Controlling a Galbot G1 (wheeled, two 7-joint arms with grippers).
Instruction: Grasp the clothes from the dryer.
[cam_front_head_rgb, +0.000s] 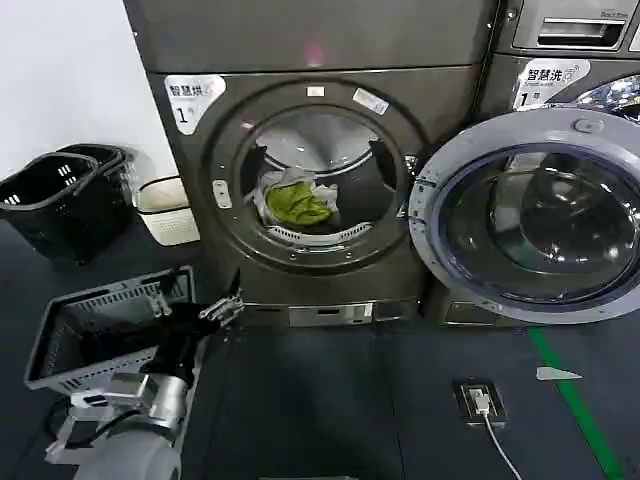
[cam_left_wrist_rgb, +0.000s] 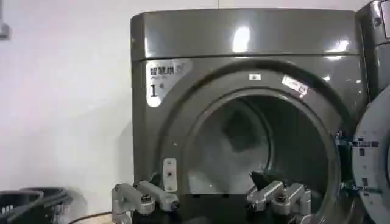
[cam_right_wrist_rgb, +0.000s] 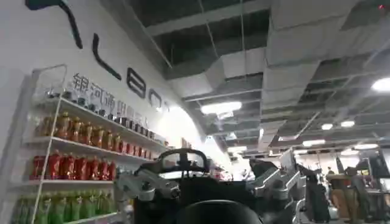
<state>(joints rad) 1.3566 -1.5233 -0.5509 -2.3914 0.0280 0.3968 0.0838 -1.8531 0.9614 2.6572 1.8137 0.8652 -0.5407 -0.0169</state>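
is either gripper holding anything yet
No. The left gripper is open and empty outside the dryer; the clothes lie in the drum. The right gripper is open, empty.

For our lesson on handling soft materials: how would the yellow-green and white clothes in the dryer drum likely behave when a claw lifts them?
The clothes lie crumpled in folds, so they are probably floppy and would droop. The bundle is small against the dryer opening, so likely light. Loose white cloth might trail or catch on the drum's lip. The left claw, open, sits low before the dryer.

The robot's left arm (cam_front_head_rgb: 150, 405) is a silver-grey cylinder with a black forearm, ending in a left gripper (cam_left_wrist_rgb: 210, 198) of pale grey metal links with dark bolts
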